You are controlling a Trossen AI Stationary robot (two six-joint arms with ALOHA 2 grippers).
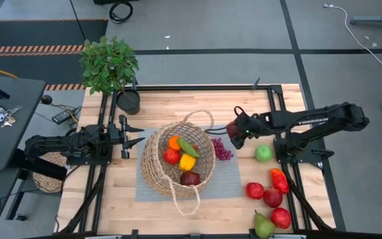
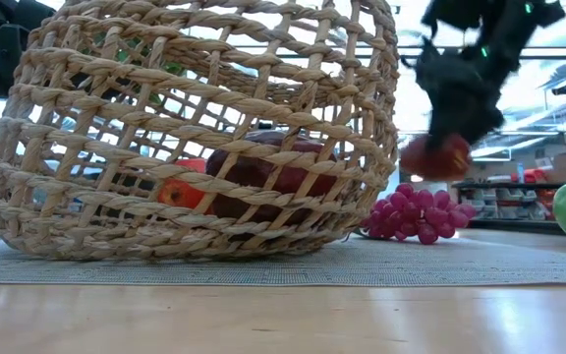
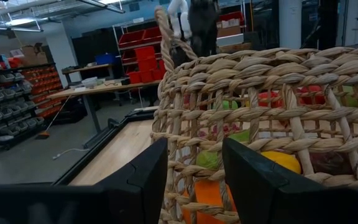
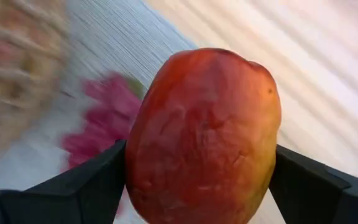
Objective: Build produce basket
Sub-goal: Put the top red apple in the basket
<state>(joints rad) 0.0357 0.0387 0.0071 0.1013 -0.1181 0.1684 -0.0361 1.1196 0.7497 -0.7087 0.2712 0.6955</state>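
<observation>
The left tool (image 1: 135,137) waits just left of the basket (image 1: 152,166), its fingers apart. The basket sits mid-surface with some produce (image 1: 181,159) already inside. Just right of it, the right tool (image 1: 233,129) is clamped on a red fruit (image 4: 204,134). More fruit (image 1: 270,196) further right still needs packing.

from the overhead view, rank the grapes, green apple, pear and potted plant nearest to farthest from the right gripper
Measured from the right gripper, which holds a red fruit:
1. Grapes, just below it beside the basket.
2. Green apple, to its right.
3. Pear, at the table's near edge.
4. Potted plant, far left corner.
</observation>
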